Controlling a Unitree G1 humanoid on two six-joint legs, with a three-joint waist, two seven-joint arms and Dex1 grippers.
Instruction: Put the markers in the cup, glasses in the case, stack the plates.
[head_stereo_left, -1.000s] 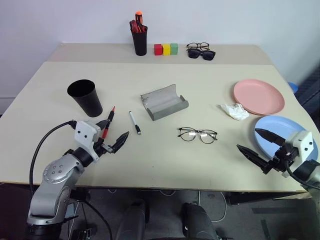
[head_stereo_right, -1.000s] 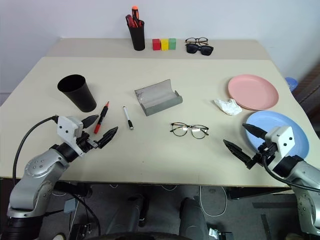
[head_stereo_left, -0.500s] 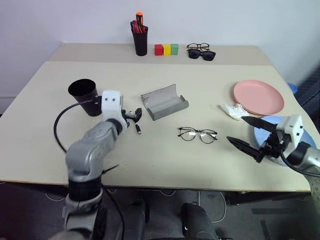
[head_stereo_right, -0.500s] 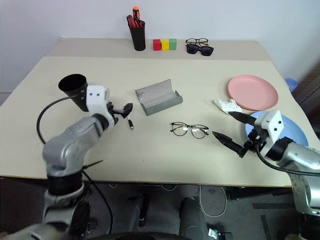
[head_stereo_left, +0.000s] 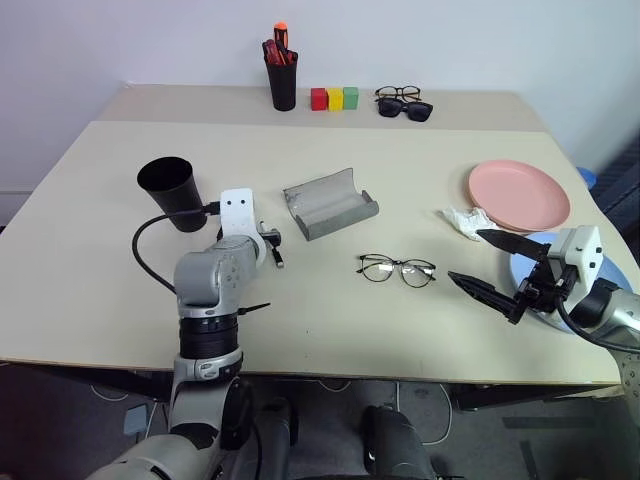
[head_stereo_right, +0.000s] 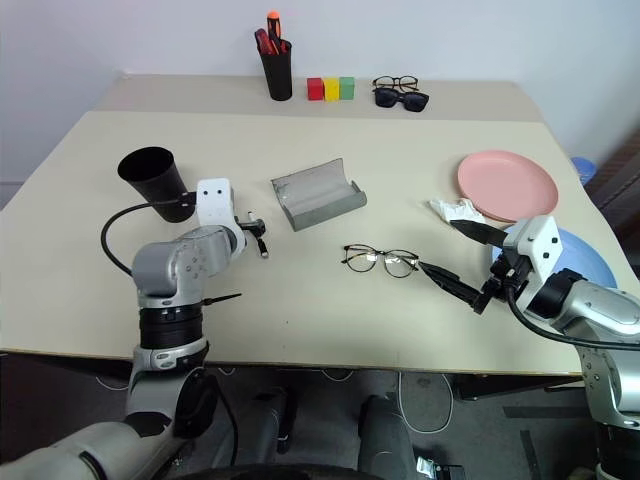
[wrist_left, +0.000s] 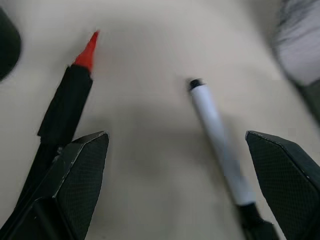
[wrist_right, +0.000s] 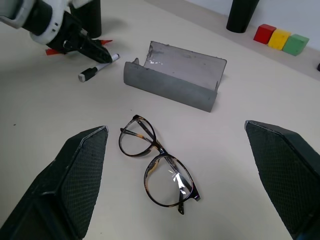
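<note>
Beige table (head_stereo_left: 420, 330) bears two markers (wrist_left: 220, 150), two plates (head_stereo_left: 518, 193), one cup (head_stereo_left: 170, 193); both pincers (wrist_left: 175, 165) gape, empty.

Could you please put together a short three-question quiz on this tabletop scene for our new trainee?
1. True or false: the grey case lies open.
2. Which lies between the left tool fingers? A) the white marker B) the glasses C) the black cup
3. What lies on the table beside the pink plate, towards the case?

Key:
1. True; it is open and nothing lies in it.
2. A; the red marker sits by one finger, at the outer edge.
3. A crumpled white tissue.
</note>
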